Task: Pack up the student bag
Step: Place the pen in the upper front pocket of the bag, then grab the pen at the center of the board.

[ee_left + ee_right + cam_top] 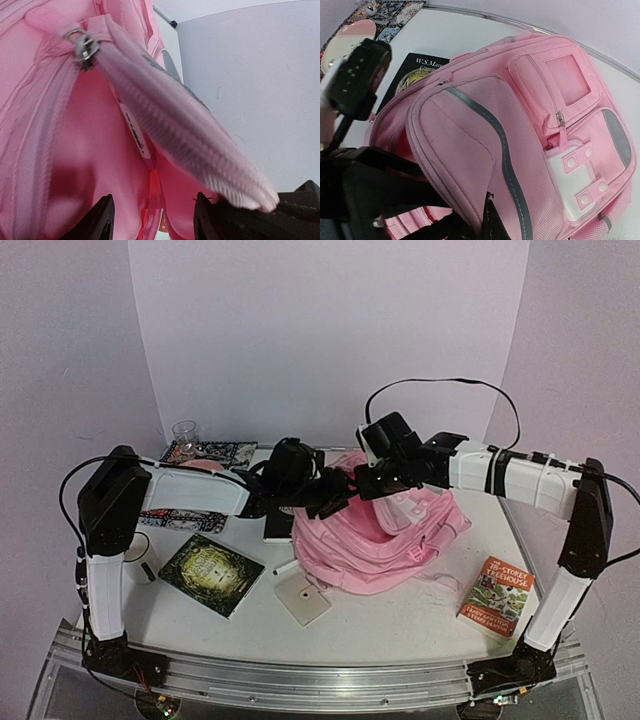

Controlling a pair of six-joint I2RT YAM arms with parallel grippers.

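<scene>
Pink fabric is seen at the middle of the counter (400,630), where the backpack (390,540) is laid with its front pockets turned upward. Both arms are bent over its top edge. The left end effector (152,222) is held at the mouth of the backpack with its fingers (102,220) parted; pink cloth is seen between them, but nothing is clamped. The right end effector (368,483) is closed tight, and the zipped rim of the front flap appears to be pinched in it and raised. A metal zip pull (85,47) is seen at the far end of that rim. A black book (417,70) is partly covered by the backpack's side. A green book (212,573), a white card (302,602) and an orange-edged book (497,597) are laid apart on the counter, nearer the arm bases.
</scene>
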